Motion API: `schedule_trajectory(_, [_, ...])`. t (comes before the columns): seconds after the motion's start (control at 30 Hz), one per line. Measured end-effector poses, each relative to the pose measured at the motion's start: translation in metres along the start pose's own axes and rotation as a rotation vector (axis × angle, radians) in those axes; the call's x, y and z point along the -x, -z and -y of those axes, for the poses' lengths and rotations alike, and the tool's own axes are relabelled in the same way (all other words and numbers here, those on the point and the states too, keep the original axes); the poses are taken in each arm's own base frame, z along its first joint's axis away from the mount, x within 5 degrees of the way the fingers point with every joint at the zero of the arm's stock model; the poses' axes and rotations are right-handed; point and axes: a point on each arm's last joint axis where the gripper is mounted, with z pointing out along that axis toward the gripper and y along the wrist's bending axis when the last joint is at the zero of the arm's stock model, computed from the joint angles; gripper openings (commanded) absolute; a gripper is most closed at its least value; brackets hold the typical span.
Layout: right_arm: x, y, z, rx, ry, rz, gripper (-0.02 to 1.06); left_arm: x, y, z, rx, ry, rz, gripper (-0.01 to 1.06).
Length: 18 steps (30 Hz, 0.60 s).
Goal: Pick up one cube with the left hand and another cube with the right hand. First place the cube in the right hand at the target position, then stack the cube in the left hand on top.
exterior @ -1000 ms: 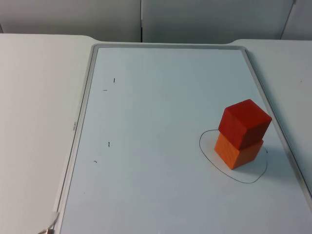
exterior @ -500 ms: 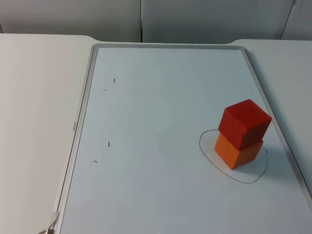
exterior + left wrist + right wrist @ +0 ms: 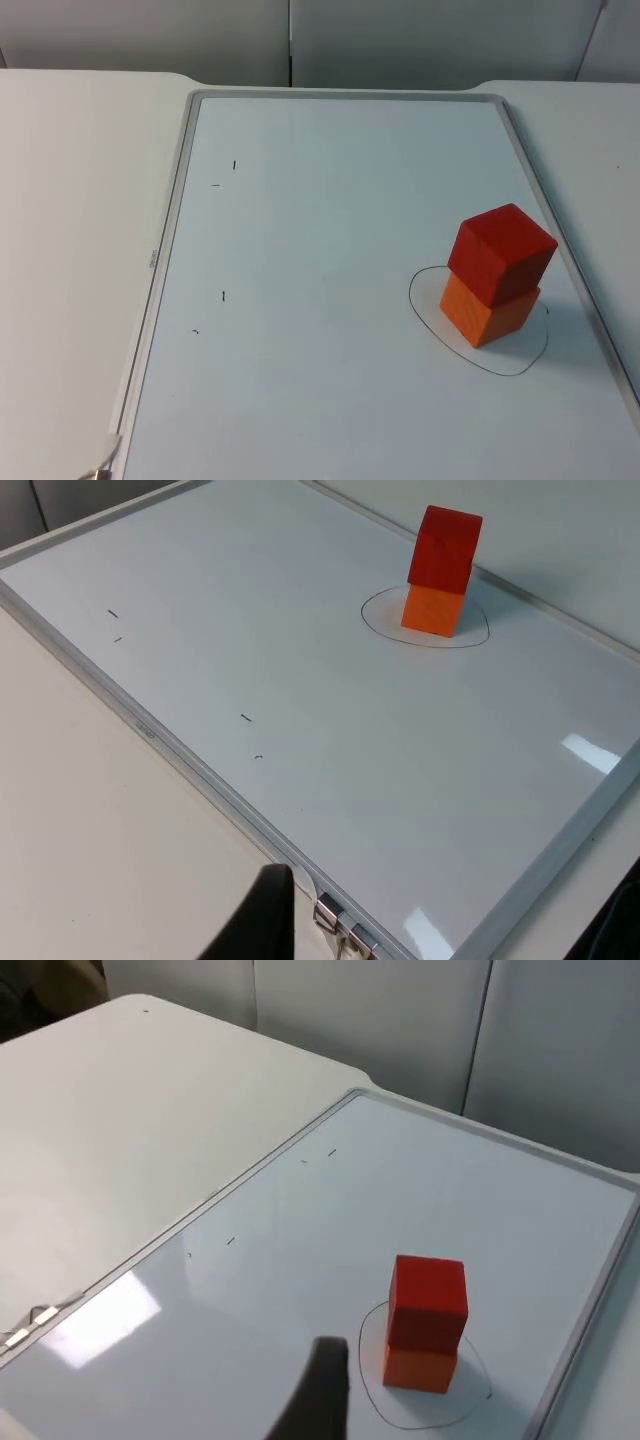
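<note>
A red cube [image 3: 502,252] sits stacked on an orange cube [image 3: 488,311], slightly turned against it. The stack stands inside a hand-drawn oval [image 3: 425,318] at the right side of a whiteboard [image 3: 330,220]. The left wrist view has the red cube [image 3: 445,546] and orange cube [image 3: 433,608] far off across the board; my left gripper [image 3: 440,935] hangs over the board's near edge, open and holding nothing. In the right wrist view the red cube [image 3: 428,1300] and orange cube [image 3: 418,1365] stand just ahead of my right gripper [image 3: 325,1395].
The whiteboard has a grey frame [image 3: 172,240] and a few small pen marks [image 3: 223,296]. A metal clip [image 3: 338,932] sits at its corner. White table top [image 3: 70,200] lies on both sides, with the grey wall [image 3: 300,40] behind.
</note>
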Motion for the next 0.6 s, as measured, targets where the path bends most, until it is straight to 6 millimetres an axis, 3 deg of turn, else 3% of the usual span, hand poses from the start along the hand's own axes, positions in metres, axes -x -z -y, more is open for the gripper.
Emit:
schedule_trajectory(0.13, [-0.02,-0.007,-0.002,0.002,-0.038,0.0,0.8,0.0,0.0,0.0,0.0,-0.027,0.0,1.05])
schedule_trajectory(0.6, [-0.022,-0.001,-0.005,0.023,-0.071,0.068,0.8,0.0,0.0,0.0,0.0,-0.048,0.0,1.05])
